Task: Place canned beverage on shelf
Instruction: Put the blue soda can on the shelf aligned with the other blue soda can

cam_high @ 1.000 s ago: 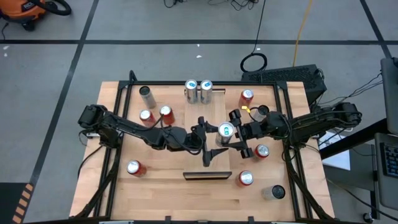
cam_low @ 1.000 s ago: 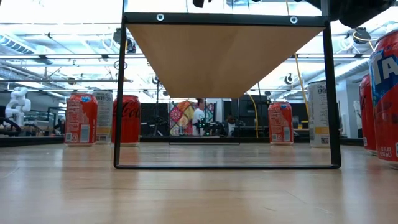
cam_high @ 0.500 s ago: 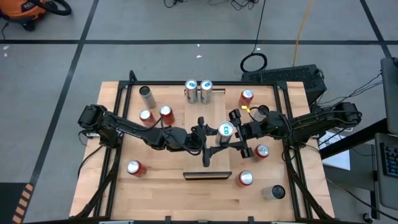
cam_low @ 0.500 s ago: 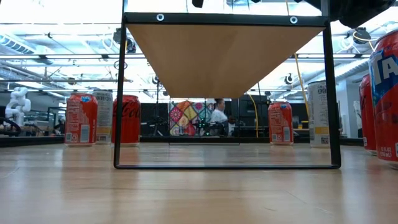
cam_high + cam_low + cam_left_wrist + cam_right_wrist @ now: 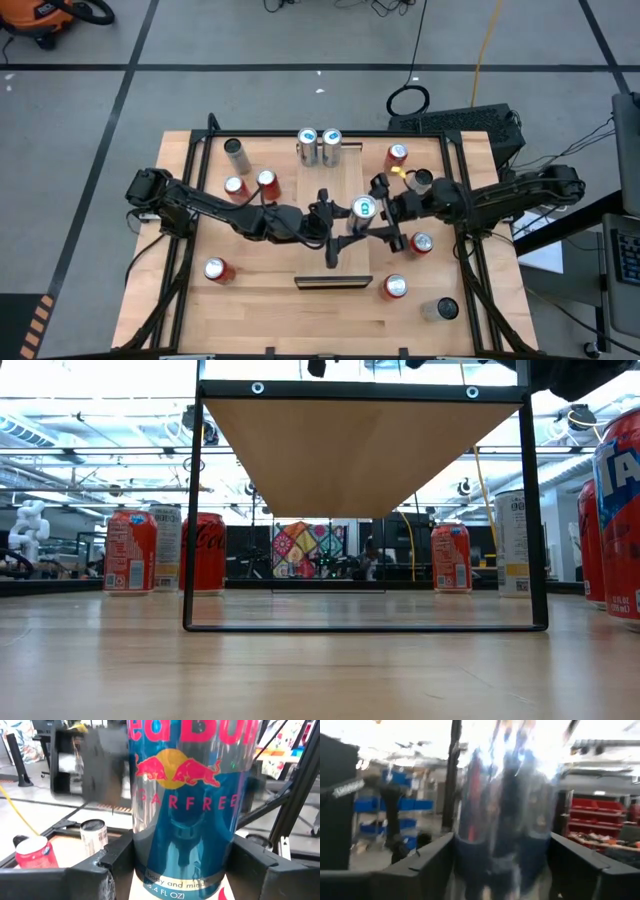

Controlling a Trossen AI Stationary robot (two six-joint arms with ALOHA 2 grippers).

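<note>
You are holding the blue can (image 5: 363, 209) upright between both hands above the counter (image 5: 270, 320), over the shelf (image 5: 333, 283). The left hand (image 5: 335, 222) is gripping it; the right hand (image 5: 382, 216) is flanking it, grip unclear. Mistimed release is risking a tip or drop.

From above, the slim blue-and-silver drink can (image 5: 362, 209) shows its lid and part of its body between the two arms. In the left wrist view its top and base run off the picture; in the right wrist view it is a blur, label unreadable. At counter height, the tall red can (image 5: 620, 520) at far right is cut by the edge, and the pale wood shelf panel (image 5: 360, 455) hides whatever stands on it.
</note>
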